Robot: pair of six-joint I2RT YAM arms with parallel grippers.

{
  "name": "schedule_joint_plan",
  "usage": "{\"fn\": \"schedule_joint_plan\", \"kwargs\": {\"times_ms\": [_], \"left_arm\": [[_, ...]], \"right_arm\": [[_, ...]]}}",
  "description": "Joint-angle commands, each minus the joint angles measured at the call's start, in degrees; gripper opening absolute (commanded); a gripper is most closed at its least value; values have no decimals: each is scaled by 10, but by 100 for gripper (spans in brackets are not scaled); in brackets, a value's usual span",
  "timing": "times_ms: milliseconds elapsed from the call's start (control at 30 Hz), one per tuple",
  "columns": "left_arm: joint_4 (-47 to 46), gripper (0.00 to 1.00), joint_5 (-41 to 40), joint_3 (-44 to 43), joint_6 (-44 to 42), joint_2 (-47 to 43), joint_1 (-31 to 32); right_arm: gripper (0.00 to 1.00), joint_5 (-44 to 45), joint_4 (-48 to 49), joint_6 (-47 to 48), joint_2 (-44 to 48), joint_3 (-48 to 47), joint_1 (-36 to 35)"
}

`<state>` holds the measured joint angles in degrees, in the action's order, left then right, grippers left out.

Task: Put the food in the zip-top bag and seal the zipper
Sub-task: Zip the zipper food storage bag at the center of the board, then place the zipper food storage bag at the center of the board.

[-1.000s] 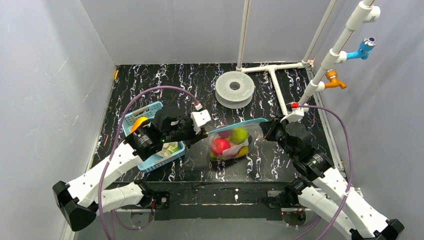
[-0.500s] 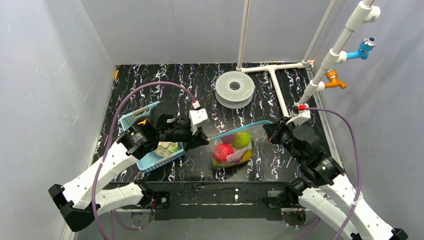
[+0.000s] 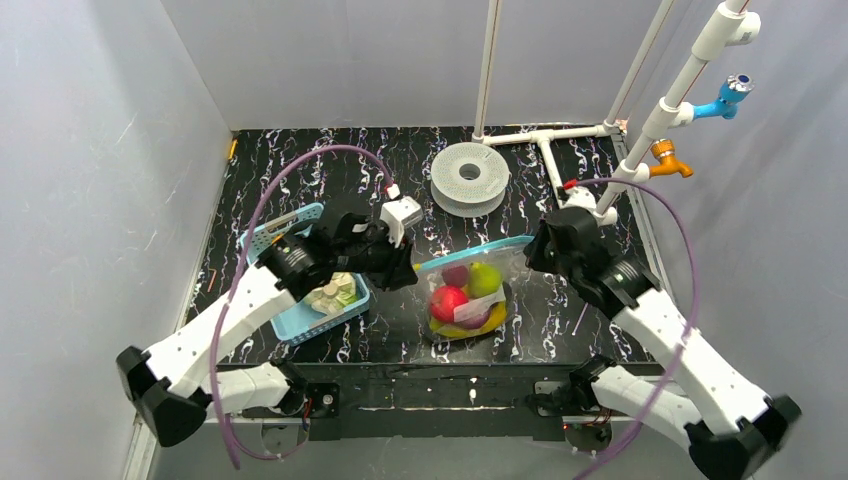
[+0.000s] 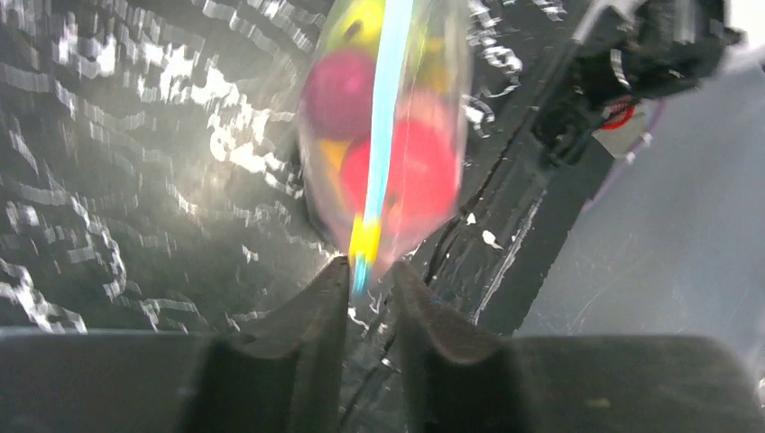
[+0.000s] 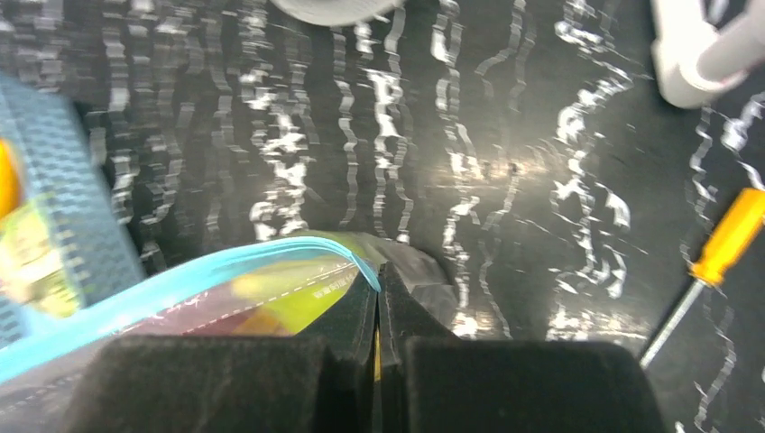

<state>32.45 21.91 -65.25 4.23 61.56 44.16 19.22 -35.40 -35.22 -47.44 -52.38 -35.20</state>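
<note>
The clear zip-top bag (image 3: 468,300) hangs at the table's middle with a red fruit (image 3: 447,300), a green piece (image 3: 484,278), a purple eggplant (image 3: 455,273) and a yellow banana (image 3: 475,325) inside. Its light-blue zipper (image 3: 475,252) runs taut between my grippers. My right gripper (image 3: 534,250) is shut on the zipper's right end (image 5: 365,266). My left gripper (image 3: 408,274) is at the left end. In the left wrist view its jaws stand slightly apart (image 4: 370,275), with the zipper's tip (image 4: 364,262) just between the fingertips. The pale-green cabbage (image 3: 335,293) lies in the blue basket (image 3: 300,322).
A grey filament spool (image 3: 470,178) and a white pipe frame (image 3: 552,175) stand at the back. An orange-handled screwdriver (image 5: 726,239) lies right of the bag. The basket (image 5: 68,180) sits directly left of the bag, under my left arm.
The right wrist has turned in place, still gripping the zipper's end. The left arm has shifted slightly back. The bag has barely moved.
</note>
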Motion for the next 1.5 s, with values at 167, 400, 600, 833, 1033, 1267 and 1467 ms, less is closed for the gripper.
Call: {"fn": "schedule_joint_plan", "kwargs": {"times_ms": [167, 400, 600, 833, 1033, 1267, 1467], "left_arm": [[70, 79, -193, -43, 96, 59, -25], [85, 87, -249, -61, 74, 32, -29], [83, 88, -250, -53, 68, -7, -29], [55, 92, -245, -41, 59, -48, -29], [38, 96, -264, -48, 50, -69, -29], [28, 98, -314, -49, 42, -99, -29], [-6, 98, -375, -32, 33, -151, -29]], "right_arm": [[1, 40, -62, 13, -146, -88, 35], [1, 100, -70, 44, -254, -140, 44], [1, 115, -86, 33, -313, -135, 57], [1, 89, -74, 4, -305, -86, 64], [1, 76, -75, -51, -279, -26, 68], [1, 61, -81, -120, -231, 38, 76], [10, 67, -73, -145, -156, 73, 81]]}}
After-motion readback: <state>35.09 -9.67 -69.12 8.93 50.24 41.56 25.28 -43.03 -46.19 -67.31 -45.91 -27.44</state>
